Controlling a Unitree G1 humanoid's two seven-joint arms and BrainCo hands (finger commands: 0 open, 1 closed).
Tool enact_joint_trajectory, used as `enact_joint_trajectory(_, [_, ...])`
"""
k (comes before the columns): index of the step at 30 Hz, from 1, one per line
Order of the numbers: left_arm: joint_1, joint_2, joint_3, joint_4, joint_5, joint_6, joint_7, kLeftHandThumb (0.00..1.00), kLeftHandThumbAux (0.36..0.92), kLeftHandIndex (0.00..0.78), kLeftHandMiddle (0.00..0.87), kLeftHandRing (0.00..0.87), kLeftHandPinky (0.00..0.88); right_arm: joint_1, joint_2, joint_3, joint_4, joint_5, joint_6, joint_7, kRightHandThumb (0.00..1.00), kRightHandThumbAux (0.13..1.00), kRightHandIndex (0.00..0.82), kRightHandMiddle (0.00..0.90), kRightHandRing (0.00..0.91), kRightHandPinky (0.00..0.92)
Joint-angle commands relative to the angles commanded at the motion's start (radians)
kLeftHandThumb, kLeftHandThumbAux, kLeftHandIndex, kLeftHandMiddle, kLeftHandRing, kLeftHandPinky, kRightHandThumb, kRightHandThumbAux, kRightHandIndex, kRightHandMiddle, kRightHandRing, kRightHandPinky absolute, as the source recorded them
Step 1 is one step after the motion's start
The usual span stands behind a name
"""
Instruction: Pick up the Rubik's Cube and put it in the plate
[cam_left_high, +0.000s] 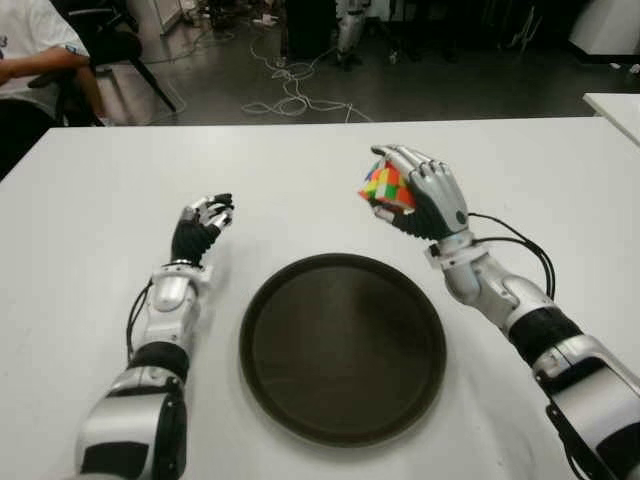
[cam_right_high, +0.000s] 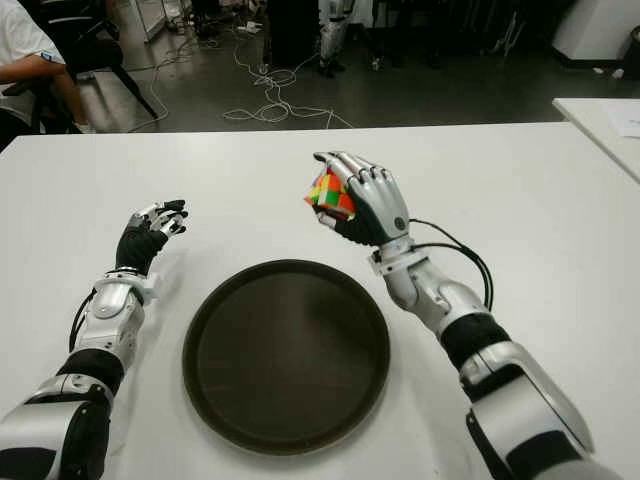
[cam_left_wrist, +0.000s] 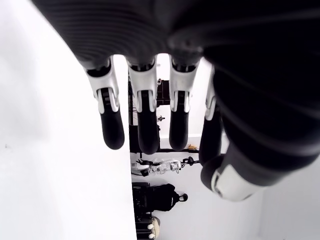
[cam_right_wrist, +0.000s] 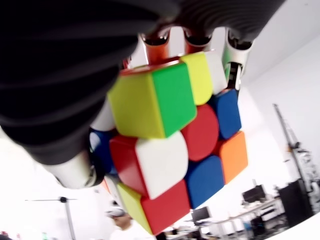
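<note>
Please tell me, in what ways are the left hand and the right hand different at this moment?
The right hand is closed around the Rubik's Cube and raised behind the plate; the left hand holds nothing. The right hand's fingers wrap the cube; the left hand's fingers hang loosely apart. Both show over the white table.

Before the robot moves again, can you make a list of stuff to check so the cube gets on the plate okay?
1. Cube held by the right hand: ok, fingers wrap it in the right wrist view.
2. Cube lifted off the table: ok.
3. Plate free of other things: ok, nothing lies in it.
4. Cube above the plate: not ok, it shows beyond the plate's far right rim, so the hand has to come toward the plate first.
5. Left hand out of the way: ok, it shows left of the plate, holding nothing.
6. Grip firm enough: cannot tell.
</note>
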Motion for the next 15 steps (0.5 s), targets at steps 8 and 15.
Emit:
enact_joint_trajectory(8, [-0.002,-0.008,0.004,-0.005,-0.004,0.013,0.019,0.685,0.722,0.399,0.248,0.238,0.266,0.043,-0.017,-0.004,-0.103,-0.015,-0.042,0.013,0.836,0.686,0.410,0.469,0.489,0.495])
enact_joint_trajectory(15, [-0.005,-0.011,0.005,-0.007,-0.004,0.022,0.029,0.684,0.723,0.399,0.242,0.236,0.260,0.078,-0.017,-0.004,-0.160,-0.031,-0.068,0.030,0.835,0.687,0.405,0.471,0.489,0.500])
